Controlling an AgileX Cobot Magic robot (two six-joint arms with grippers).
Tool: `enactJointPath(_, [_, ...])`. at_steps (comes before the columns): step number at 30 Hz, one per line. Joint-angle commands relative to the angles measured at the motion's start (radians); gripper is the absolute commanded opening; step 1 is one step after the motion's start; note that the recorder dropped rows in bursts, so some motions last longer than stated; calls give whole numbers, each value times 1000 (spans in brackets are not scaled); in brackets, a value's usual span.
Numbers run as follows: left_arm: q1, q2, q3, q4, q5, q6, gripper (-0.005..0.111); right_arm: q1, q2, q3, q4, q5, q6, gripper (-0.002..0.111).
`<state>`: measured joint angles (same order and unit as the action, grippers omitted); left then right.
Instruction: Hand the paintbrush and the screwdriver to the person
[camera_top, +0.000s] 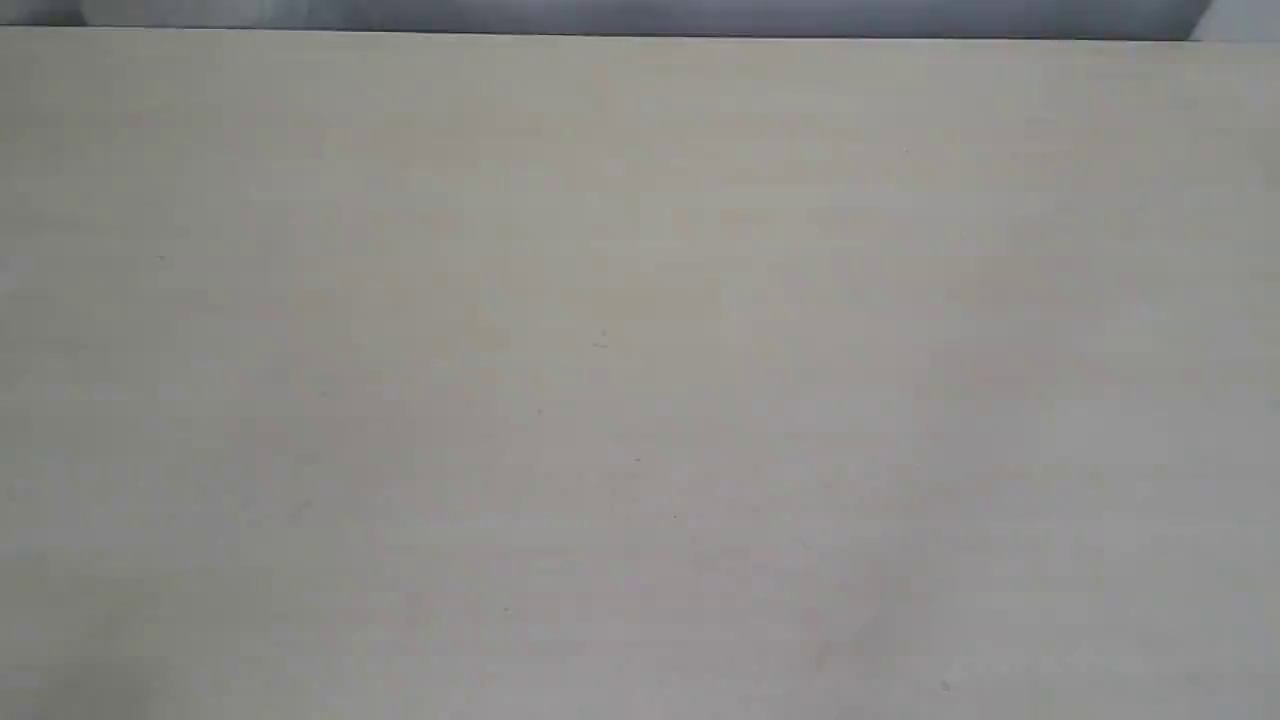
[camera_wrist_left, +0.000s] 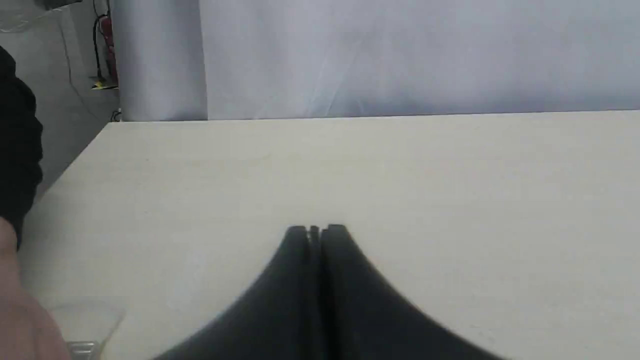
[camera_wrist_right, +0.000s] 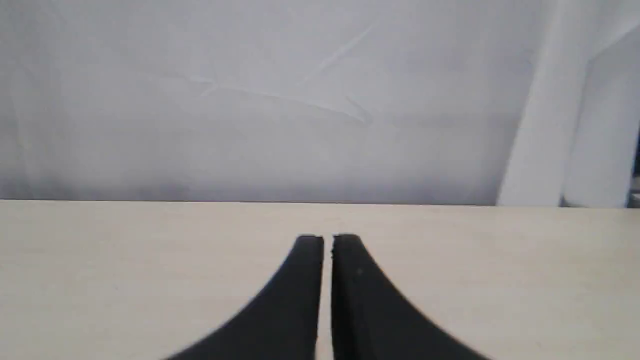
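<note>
In the left wrist view my left gripper (camera_wrist_left: 316, 229) hangs over the pale table (camera_wrist_left: 400, 175), shut with nothing between its black fingers. At that view's edge, the person's bare hand (camera_wrist_left: 17, 310) and black sleeve (camera_wrist_left: 17, 150) reach in. Beside the hand lies part of the paintbrush (camera_wrist_left: 85, 325): pale bristles and a strip of silver ferrule; its handle is cut off. In the right wrist view my right gripper (camera_wrist_right: 327, 237) is shut but for a thin slit and holds nothing. The screwdriver is out of view. The exterior view holds only bare table top (camera_top: 640, 360), with neither gripper in it.
A grey-white curtain (camera_wrist_right: 250, 100) hangs behind the table's far edge. Past the table's corner in the left wrist view are grey floor, cables and a red fire extinguisher (camera_wrist_left: 107, 50).
</note>
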<state>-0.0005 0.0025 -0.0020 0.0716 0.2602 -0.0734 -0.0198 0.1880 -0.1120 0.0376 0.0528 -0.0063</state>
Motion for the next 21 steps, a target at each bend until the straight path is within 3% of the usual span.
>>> enactJointPath(1, [-6, -2, 2, -5, -8, -2, 0, -48, -89, 73, 10, -25, -1, 4])
enactJointPath(7, [-6, -2, 2, -3, -11, -2, 0, -48, -187, 112, 10, 24, -1, 4])
enactJointPath(21, [-6, -2, 2, -1, -11, -2, 0, -48, -106, 112, 10, -31, -7, 4])
